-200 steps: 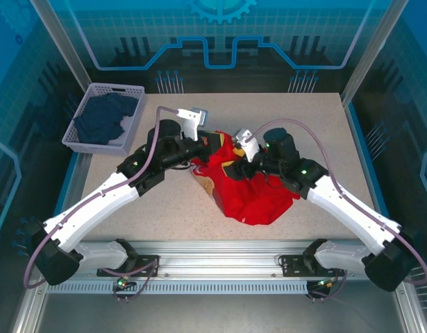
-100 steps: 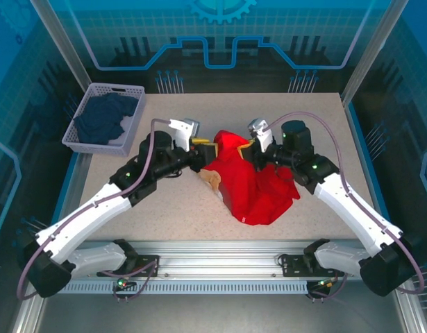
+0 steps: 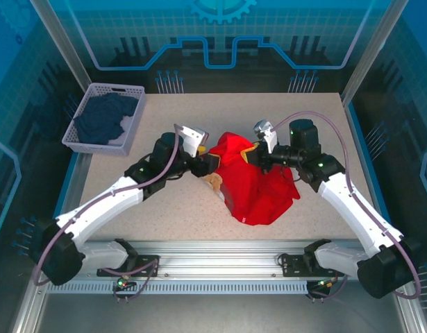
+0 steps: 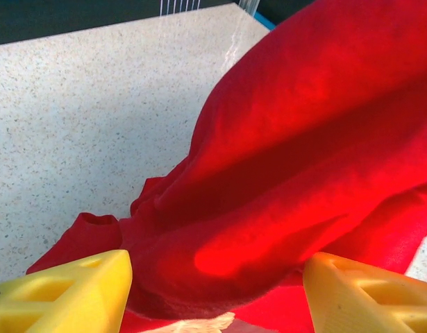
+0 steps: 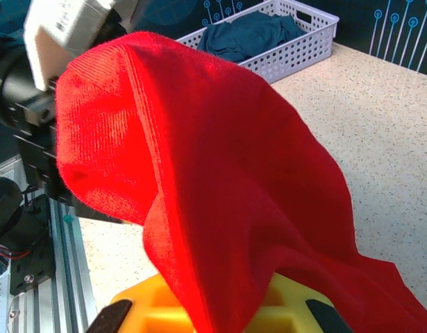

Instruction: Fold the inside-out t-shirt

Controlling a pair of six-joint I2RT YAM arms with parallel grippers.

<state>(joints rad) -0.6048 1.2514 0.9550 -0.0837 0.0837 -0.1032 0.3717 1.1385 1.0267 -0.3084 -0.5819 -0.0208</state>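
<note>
At the table (image 3: 164, 208) centre, the right gripper (image 3: 255, 157) clamps the red t-shirt (image 3: 258, 187), one fold raised; the left gripper (image 3: 212, 164) moves in the air beside it, jaws apart.

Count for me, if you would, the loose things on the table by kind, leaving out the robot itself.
Garments: 2, the red t-shirt and the dark navy garment
Baskets: 1, the perforated basket holding the navy garment
Total: 3
</note>
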